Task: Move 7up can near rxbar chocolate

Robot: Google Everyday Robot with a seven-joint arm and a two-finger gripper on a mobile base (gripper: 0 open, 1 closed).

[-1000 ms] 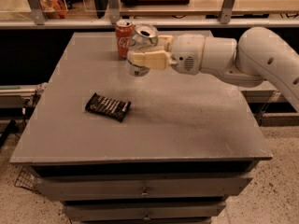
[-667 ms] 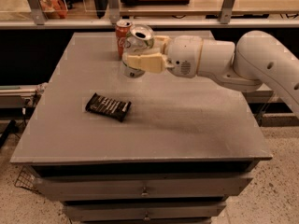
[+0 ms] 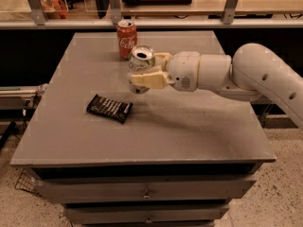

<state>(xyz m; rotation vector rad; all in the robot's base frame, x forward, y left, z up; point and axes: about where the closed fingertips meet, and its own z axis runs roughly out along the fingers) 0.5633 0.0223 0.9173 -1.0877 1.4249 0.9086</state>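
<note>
My gripper point(image 3: 142, 71) is clamped on the 7up can point(image 3: 142, 56), one pale finger on its near side and one on its far side, over the middle of the table point(image 3: 199, 126). I cannot tell whether the can's base clears the surface. The step in hand, as I judge it, is the carry toward the rxbar chocolate point(image 3: 109, 109), which lies flat to the near left of the can, apart from it. To do it well, I hold the can upright, since its top appears open, and travel left and nearward on a low, level path. I stop with the can just beside the bar's right end, not over the wrapper, so the base lands on bare table. I lower until the base seats fully, then release and withdraw to the right. The Coca-Cola can point(image 3: 127, 38) stands at the far side, out of that path. The 7up can shows a silver top with a dark opening and a pale body; my fingers hide most of its side.
</note>
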